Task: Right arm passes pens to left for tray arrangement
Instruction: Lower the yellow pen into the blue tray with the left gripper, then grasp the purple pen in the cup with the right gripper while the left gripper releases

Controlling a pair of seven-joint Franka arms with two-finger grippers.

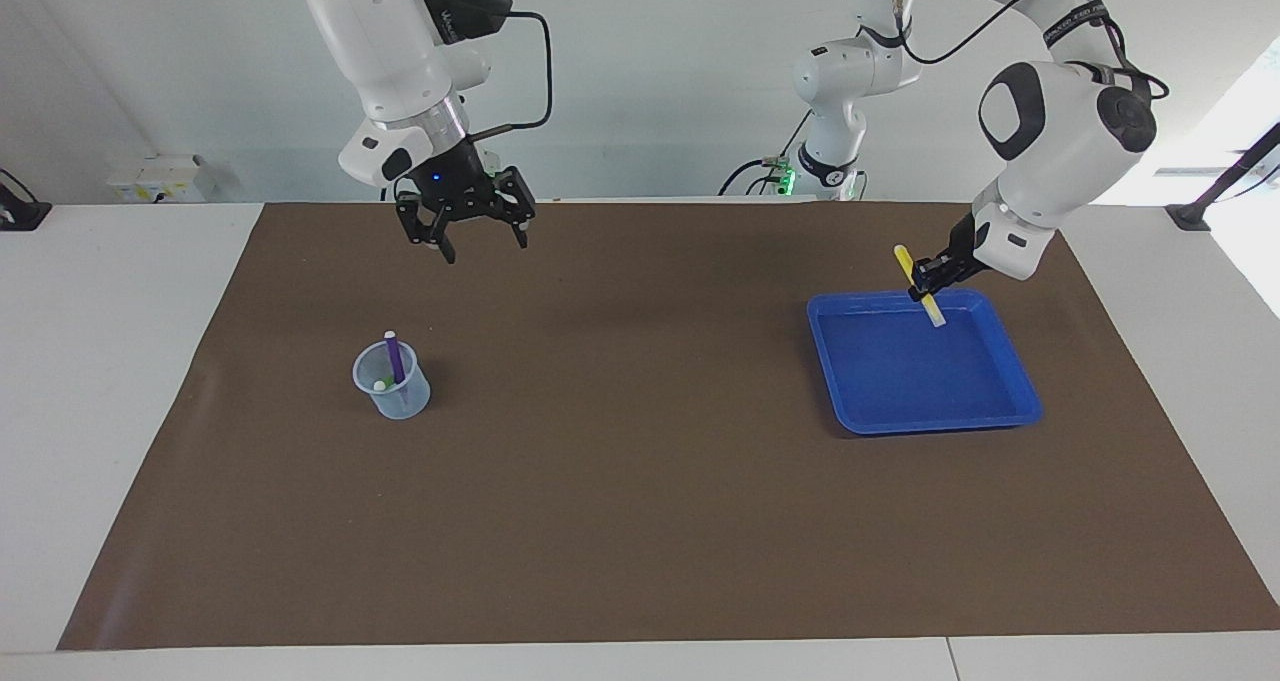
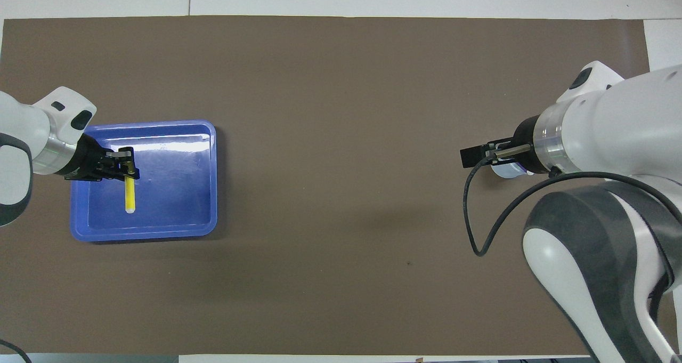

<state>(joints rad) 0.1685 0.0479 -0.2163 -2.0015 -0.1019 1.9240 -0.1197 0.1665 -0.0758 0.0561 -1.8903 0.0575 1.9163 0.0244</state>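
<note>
My left gripper (image 1: 925, 279) is shut on the yellow pen (image 1: 905, 260) near its middle. It holds the pen slanted, with the pale end down over the inside of the blue tray (image 1: 1018, 381). From overhead the yellow pen (image 2: 129, 193) lies over the tray (image 2: 212, 182) beside my left gripper (image 2: 126, 166). My right gripper (image 1: 485, 246) hangs open and holds nothing, high over the mat, slightly toward the table's middle from the cup (image 1: 395, 386). A purple pen (image 1: 394, 357) and a green pen (image 1: 384, 383) stand in that cup.
A brown mat (image 1: 640, 481) covers most of the white table. Overhead, my right gripper (image 2: 474, 156) and its black cable (image 2: 471, 219) cover most of the cup (image 2: 503, 171). The green-lit bases of my two arms stand at the robots' edge of the table.
</note>
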